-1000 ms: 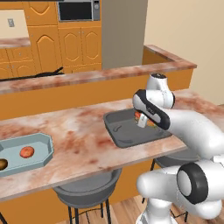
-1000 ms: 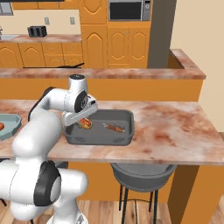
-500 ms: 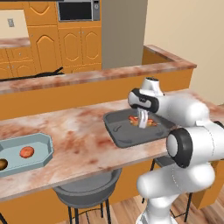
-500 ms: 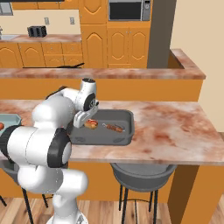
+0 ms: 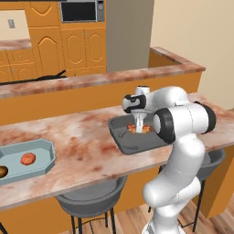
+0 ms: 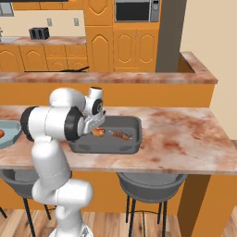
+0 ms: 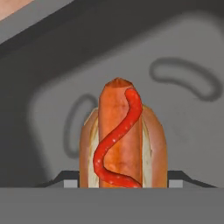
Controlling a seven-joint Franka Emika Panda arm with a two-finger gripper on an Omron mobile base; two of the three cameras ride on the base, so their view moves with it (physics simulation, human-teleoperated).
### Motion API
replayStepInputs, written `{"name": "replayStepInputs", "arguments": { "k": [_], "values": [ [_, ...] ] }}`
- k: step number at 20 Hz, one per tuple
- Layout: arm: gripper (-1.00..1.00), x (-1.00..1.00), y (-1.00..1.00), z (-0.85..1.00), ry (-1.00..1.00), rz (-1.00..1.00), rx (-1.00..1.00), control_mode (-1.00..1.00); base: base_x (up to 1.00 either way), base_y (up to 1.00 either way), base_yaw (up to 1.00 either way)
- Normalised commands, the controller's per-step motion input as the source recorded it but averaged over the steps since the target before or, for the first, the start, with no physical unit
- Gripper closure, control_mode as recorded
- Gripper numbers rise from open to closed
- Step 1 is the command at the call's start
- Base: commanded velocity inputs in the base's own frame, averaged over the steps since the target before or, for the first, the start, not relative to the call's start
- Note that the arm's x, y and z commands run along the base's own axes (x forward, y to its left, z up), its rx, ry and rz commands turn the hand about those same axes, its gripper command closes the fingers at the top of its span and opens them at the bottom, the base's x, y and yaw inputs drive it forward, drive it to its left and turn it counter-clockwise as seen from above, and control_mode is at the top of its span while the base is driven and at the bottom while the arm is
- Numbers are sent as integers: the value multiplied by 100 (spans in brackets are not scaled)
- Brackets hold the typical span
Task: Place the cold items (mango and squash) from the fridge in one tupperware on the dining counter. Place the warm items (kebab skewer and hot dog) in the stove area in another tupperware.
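Orange cabinets and a microwave (image 6: 133,10) stand at the back of this kitchen, and in front runs the dining counter (image 6: 185,139) with its reddish marbled top. On it, near the middle, the dark grey tupperware (image 6: 88,147) now holds the hot dog (image 7: 121,140). A moment ago the gripper (image 5: 138,124) was higher above the tray with the hot dog between its fingers; since then it has come down into the tray. In the hand view the bun stands between the two dark tips, so the jaws seem closed on the hot dog at about half their width. The kebab skewer (image 6: 122,135) lies in the same tray, just to the right of the hot dog. Far to the left sits the pale blue tupperware (image 5: 45,151) with a reddish fruit (image 5: 28,158) and a brown item (image 5: 2,172) inside. I judge that only the release is missing for the warm items.
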Motion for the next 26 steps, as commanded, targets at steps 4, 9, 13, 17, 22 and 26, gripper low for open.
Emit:
{"name": "replayStepInputs", "arguments": {
  "k": [4,9,13,17,22,26],
  "values": [
    [100,22,0,-37,1,0,-3,-100,0,0,0],
    [100,0,0,-13,-2,0,0,-100,0,0,0],
    [100,0,0,-70,-3,0,-5,-100,0,0,0],
    [100,0,4,-39,-3,0,-12,-100,0,0,0],
    [-100,0,0,0,0,0,0,-100,0,0,0],
    [-100,-8,0,13,0,-3,-1,-100,0,0,0]
  ]
}}
